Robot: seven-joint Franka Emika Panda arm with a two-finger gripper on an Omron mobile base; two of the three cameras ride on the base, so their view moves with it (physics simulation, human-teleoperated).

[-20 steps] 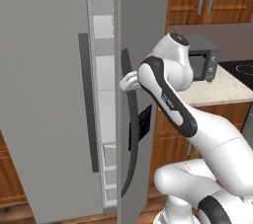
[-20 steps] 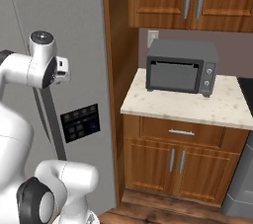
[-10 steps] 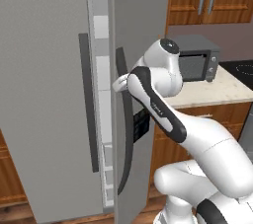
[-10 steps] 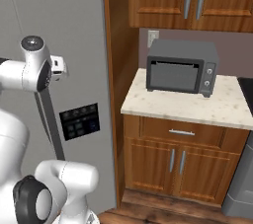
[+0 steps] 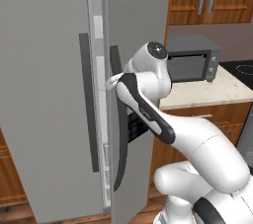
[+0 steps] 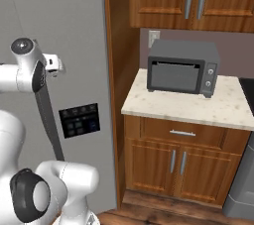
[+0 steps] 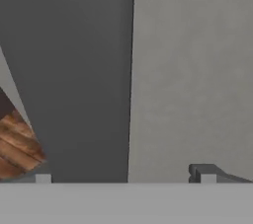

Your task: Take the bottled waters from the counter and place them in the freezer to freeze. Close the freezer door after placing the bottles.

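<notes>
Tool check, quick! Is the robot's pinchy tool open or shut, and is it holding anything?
Tool: open, fingertips spread wide, holding nothing, right against the freezer door.

Surfaces as I see them from my station. Freezer door (image 5: 44, 94): flat grey panel, matt, smooth, with a dark matt bar handle (image 5: 88, 102). Adjoining door (image 6: 74, 45): same matt grey, with a dark bar handle. Counter (image 6: 198, 107): beige speckled stone, smooth. Cabinets (image 6: 173, 164): brown wood, visible grain, slight sheen, metal pulls. Toaster oven (image 6: 182, 66): grey matt casing, dark glass front. Floor (image 7: 17, 146): wood planks.
</notes>
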